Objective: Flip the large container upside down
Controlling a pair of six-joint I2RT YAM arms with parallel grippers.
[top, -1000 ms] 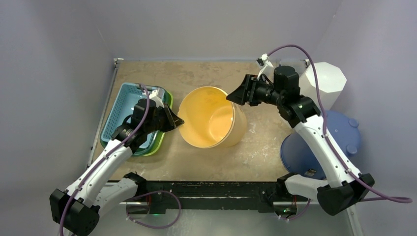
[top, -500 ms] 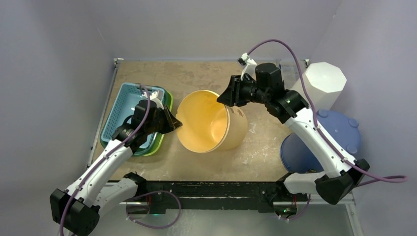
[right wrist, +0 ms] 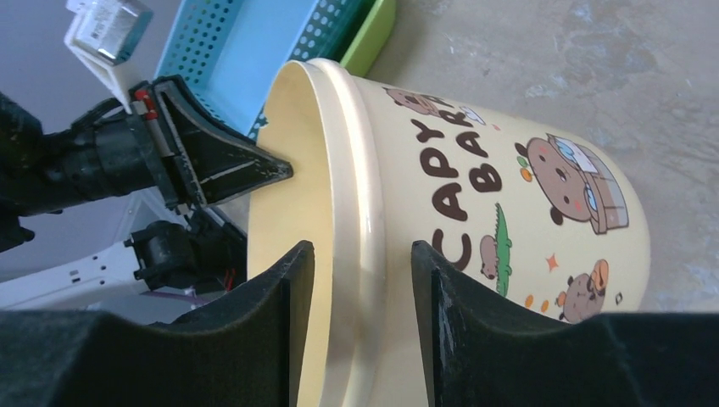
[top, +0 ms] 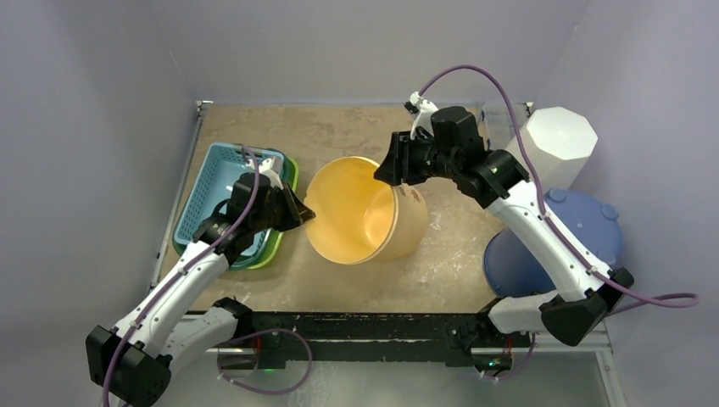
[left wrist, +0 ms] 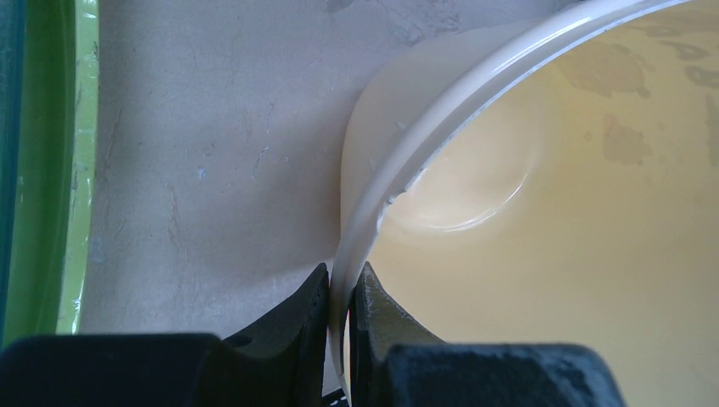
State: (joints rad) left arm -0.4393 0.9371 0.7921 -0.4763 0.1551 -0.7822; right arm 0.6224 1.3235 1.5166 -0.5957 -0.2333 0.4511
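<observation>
The large container (top: pixel 365 212) is a cream bucket with cartoon prints, tipped so its mouth faces left and toward the camera. My left gripper (top: pixel 301 212) is shut on the bucket's left rim. In the left wrist view its gripper (left wrist: pixel 341 284) pinches the thin wall of the bucket (left wrist: pixel 551 212), one finger inside and one outside. My right gripper (top: pixel 386 174) is at the far rim. In the right wrist view its gripper (right wrist: pixel 360 250) stands open astride the rim of the bucket (right wrist: pixel 509 195), with a gap on each side.
A blue basket (top: pixel 216 182) nested in a green tray (top: pixel 284 229) sits left of the bucket, behind my left arm. A white octagonal bin (top: pixel 560 140) and a blue tub (top: pixel 585 229) stand at the right edge. The brown table (top: pixel 297 136) runs to the back wall.
My right gripper has moved left onto the bucket's far rim and narrowed around it. The bucket has tipped further onto its side. The left grip is unchanged.
</observation>
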